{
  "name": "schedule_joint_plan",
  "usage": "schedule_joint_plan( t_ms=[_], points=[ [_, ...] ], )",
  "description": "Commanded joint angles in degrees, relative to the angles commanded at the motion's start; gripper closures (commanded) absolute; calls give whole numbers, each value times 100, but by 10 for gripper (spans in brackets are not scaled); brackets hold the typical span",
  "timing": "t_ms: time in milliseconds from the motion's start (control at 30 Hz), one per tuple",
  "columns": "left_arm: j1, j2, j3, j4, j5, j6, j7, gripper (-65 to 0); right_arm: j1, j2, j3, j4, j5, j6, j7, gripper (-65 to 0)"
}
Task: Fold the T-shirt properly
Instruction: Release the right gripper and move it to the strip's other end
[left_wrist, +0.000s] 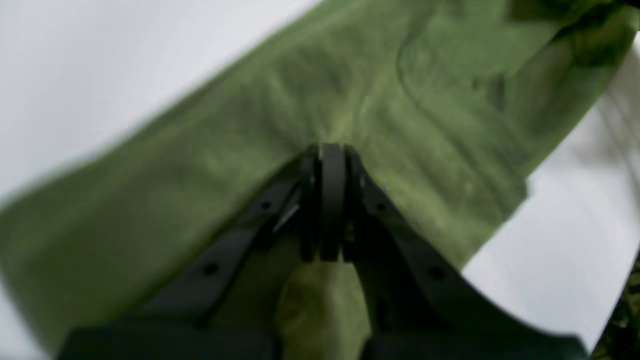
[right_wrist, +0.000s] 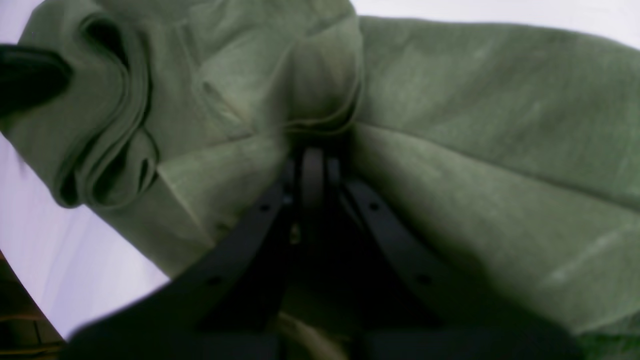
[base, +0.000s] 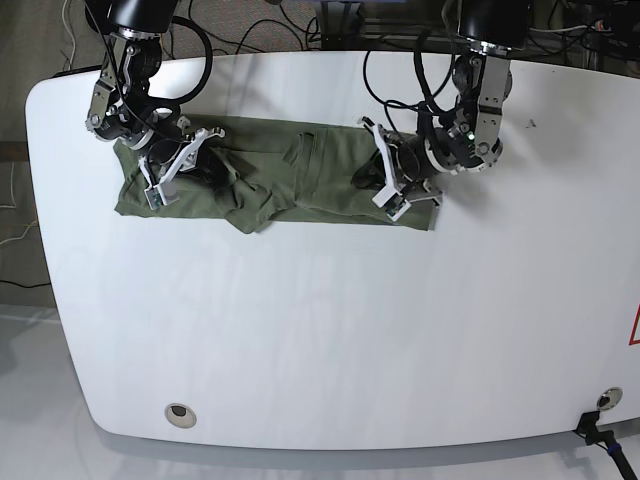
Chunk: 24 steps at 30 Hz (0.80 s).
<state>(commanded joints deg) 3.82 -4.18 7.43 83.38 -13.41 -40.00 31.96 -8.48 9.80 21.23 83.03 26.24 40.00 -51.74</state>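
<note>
Find the T-shirt (base: 340, 185) on the tabletop (base: 330, 330), near the robot's side, drawn out crosswise between both arms. Note its long axis: running from arm to arm, not toward the robot. See the left tool (left_wrist: 325, 155) over the left part of the T-shirt, clenched at the fingertips; likewise the right tool (right_wrist: 315, 160), closed in among folds of the right part. Cannot tell from here whether cloth is pinched in either. Nearest to the neater left end of the T-shirt – the left arm; nearest to the rumpled right part – the right. Probably best to work across that long axis first, smoothing the bunch, then to fold end toward end along it – without dragging the loose flap askew.
</note>
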Motion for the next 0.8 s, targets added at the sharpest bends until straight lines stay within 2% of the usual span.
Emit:
schedule_joint_plan(
  t_ms=[233,367,433,533,667,800],
  points=[
    [0,-79,18,-193,0,0,-123,0,0,9,9,44,35,0,0,0],
    [18,-88,9,-193,0,0,-123,0,-44,26,35,448,44,0,-9,0],
    [26,-97,0,-193,0,0,-123,0,-97,26,35,721,44,0,-9,-114],
    [35,-97,0,-193,0,0,-123,0,-211,26,35,1231,44,0,-9,-228],
    [44,-97,0,-193,0,0,-123,0,-281,35,70,1846,44,0,-26,-262],
    [44,-97,0,-193,0,0,-123,0,-264,18,677,2048,44,0,-88,-262]
  ],
)
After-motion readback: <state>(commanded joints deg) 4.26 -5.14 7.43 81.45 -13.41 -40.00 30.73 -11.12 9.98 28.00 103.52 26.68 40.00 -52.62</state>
